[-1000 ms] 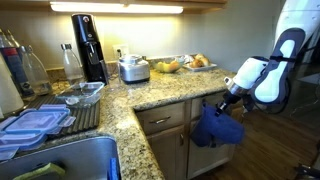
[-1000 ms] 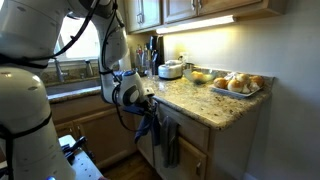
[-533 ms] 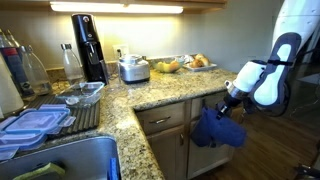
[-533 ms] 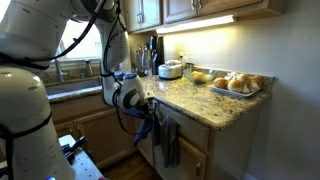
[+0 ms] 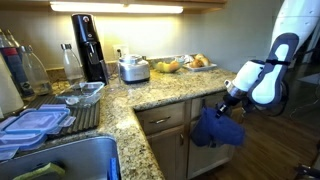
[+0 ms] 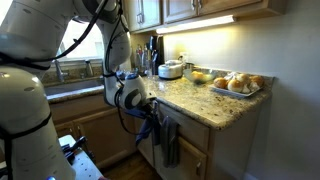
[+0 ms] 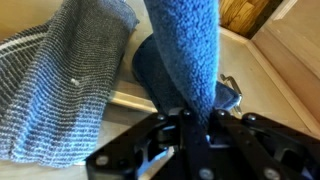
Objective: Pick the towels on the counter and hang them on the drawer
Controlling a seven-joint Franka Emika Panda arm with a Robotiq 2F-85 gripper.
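Draping is the step in hand, we judge: we should lift the blue towel [image 5: 216, 129] over the top edge of the drawer [image 5: 160, 120], next to the grey-blue towel [image 7: 70, 85] draped just beside the gripper [image 5: 226, 98], and release only once cloth hangs on both sides. Our gripper is clenched on the blue towel, which hangs limp directly below it, near the drawer front.

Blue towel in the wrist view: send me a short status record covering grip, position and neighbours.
held item: blue towel, limp, hanging
grip: gripper shut on the blue towel
position: in front of the drawer, below the counter edge
neighbour: grey towel draped to the left of the blue one in the wrist view
hang step: blue towel not yet released
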